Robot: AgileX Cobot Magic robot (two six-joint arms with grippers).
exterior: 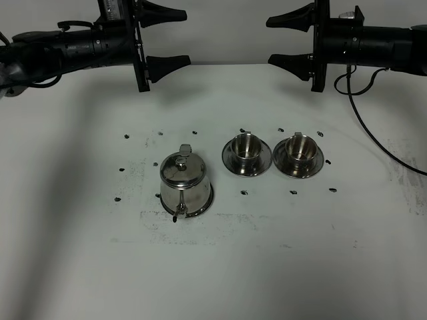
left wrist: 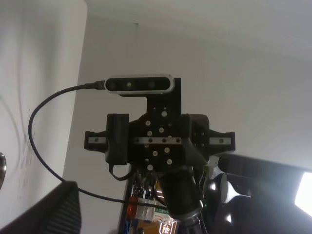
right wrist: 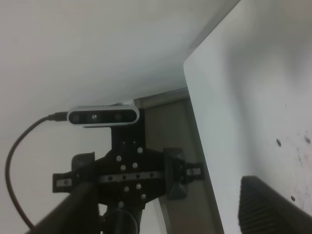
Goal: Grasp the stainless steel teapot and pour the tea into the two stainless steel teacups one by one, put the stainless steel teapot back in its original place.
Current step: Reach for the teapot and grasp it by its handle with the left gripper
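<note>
A matte white table (exterior: pixel 80 253), scuffed and dotted with small dark marks, carries all the steelware. The mirror-bright, bell-shaped teapot (exterior: pixel 186 185) stands upright near the table's middle, with a domed lid, a knob and a thin spout toward the front edge. To its right, closer to the far edge, the inner cup (exterior: pixel 245 148) and outer cup (exterior: pixel 297 148) each sit on round saucers (exterior: pixel 230 163). Above the far edge, the left gripper (exterior: pixel 185 37) and right gripper (exterior: pixel 269 41) both gape wide, empty.

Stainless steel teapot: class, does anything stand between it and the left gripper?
Nothing visible does. The left gripper hangs open above the far side of the table, and only bare tabletop lies between it and the stainless steel teapot.
</note>
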